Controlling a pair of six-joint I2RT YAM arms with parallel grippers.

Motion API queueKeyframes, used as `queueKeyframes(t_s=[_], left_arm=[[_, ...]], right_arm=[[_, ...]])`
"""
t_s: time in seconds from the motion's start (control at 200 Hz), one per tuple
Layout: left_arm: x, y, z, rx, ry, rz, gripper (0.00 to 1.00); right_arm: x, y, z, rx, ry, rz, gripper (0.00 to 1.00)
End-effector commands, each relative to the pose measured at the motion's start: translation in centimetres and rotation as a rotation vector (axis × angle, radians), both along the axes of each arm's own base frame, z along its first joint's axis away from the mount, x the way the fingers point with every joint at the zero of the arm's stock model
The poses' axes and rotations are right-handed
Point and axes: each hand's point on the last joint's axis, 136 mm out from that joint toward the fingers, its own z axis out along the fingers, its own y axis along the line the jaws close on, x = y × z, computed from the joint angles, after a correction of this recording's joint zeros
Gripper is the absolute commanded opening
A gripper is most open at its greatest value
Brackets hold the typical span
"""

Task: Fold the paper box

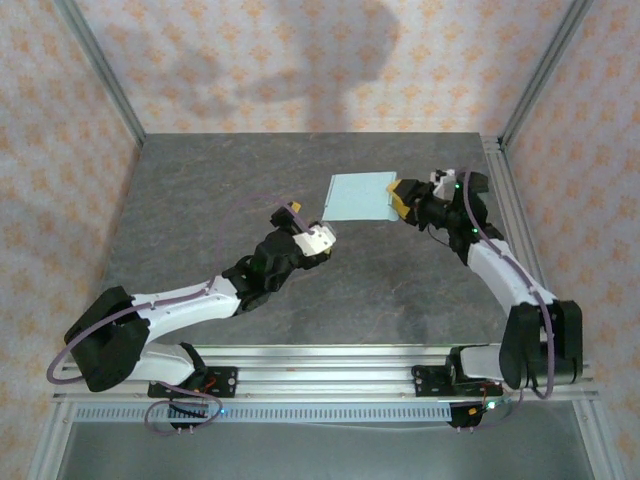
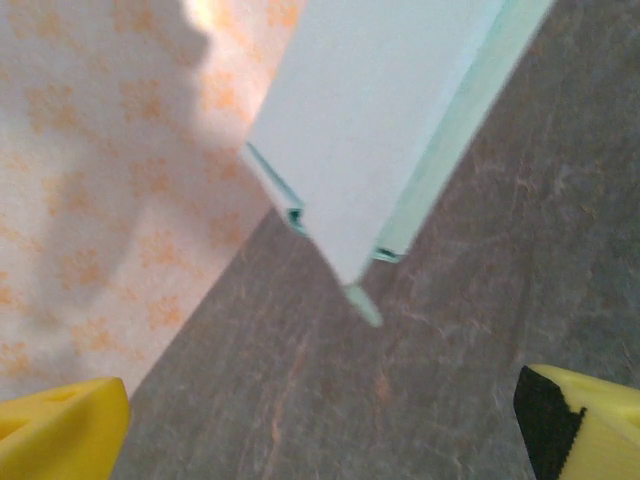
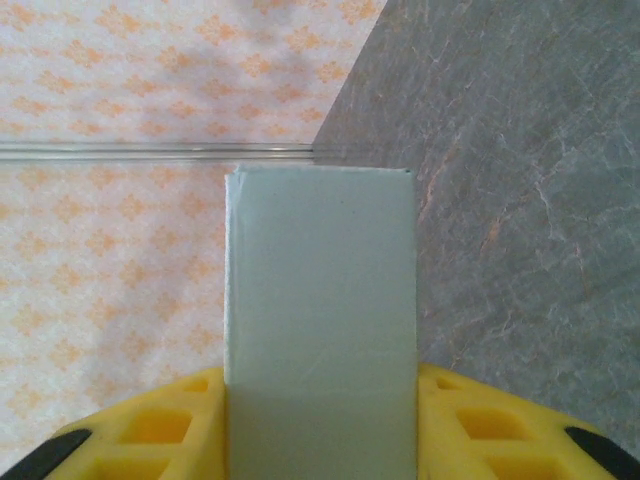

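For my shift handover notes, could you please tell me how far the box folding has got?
Some folds look done: the paper box shows doubled edges. The right jaws hold it; the left jaws stand open nearby. A loose tab still needs closing.

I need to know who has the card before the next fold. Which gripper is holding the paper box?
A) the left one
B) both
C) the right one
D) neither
C: the right gripper is shut on the paper box, which sits clamped between its yellow fingers, while the left gripper is open and short of the box's near corner.
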Motion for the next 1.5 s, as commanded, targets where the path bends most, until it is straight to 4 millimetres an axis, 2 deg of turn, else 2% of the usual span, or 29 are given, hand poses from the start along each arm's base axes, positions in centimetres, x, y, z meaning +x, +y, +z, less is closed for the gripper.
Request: queueKeyframes(t_s=[0.0,0.115,0.145,0.34,0.536,0.641,0.981,1.061,1.231,1.366,1.496], left_arm=[[-0.1,-1.4,2.4,-0.034,-0.117,-0.048,1.00],[-0.2,-2.4,2.8,-0.025,-0.141,-0.086,1.00],[-0.3,-2.8,2.9,-0.015,-0.152,-0.098,1.00],[-0.3,-4.9,2.4,0.064,-0.187,-0.164,1.00],[0.4,-5.1,3.0,0.092,-0.229,-0.142,1.00],[0.5,-5.1,2.7,0.122,-0.228,-0.138,0.99],[0.6,-5.2,1.9,0.157,-0.203,-0.140,0.79],[0.6,-5.3,1.7,0.163,-0.199,-0.144,0.71],[0.7,-5.4,1.4,0.178,-0.186,-0.145,0.60],[0.7,-5.6,1.2,0.187,-0.174,-0.148,0.46],[0.6,-5.7,1.1,0.189,-0.159,-0.150,0.36]], right_arm=[[-2.5,-0.5,-0.2,0.014,0.101,0.025,0.39],[-3.6,-0.5,-0.2,0.036,0.157,0.037,0.38],[-4.1,-0.4,0.8,0.049,0.136,0.042,0.38],[-4.7,-0.1,1.3,0.083,0.162,0.052,0.37],[-5.0,0.0,1.3,0.091,0.180,0.061,0.36],[-5.2,0.0,1.1,0.092,0.194,0.064,0.36],[-5.2,0.1,0.7,0.091,0.207,0.070,0.36],[-5.2,0.1,0.7,0.090,0.206,0.072,0.36],[-5.1,0.1,0.6,0.092,0.212,0.069,0.36],[-5.0,0.0,0.7,0.090,0.210,0.065,0.36],[-4.8,0.0,0.6,0.089,0.214,0.056,0.37]])
